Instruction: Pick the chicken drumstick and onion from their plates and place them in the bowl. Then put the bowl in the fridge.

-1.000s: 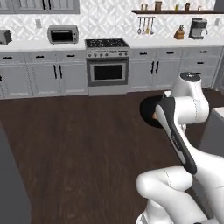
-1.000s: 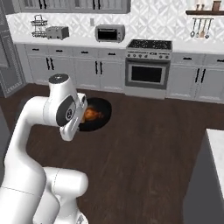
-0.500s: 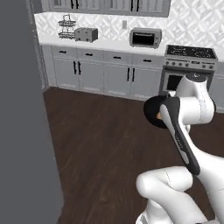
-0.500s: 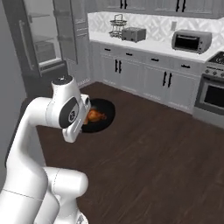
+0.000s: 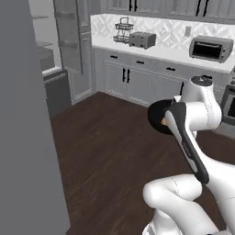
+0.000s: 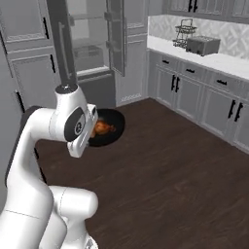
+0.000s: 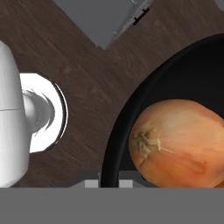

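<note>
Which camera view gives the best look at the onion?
The hand view: the onion lies close up inside the black bowl, its root end and skin clear. The right base view shows the bowl's orange-brown contents small, and the onion cannot be told apart. In the left base view, the arm hides most of the bowl.

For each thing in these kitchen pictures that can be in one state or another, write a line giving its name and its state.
bowl: carried off the floor at the arm's end, loaded.
onion: inside the bowl.
chicken drumstick: inside the bowl.
fridge: doors open, shelves showing.
gripper: shut, at the bowl's rim; the grip itself is hidden.
cabinets: doors closed.
</note>
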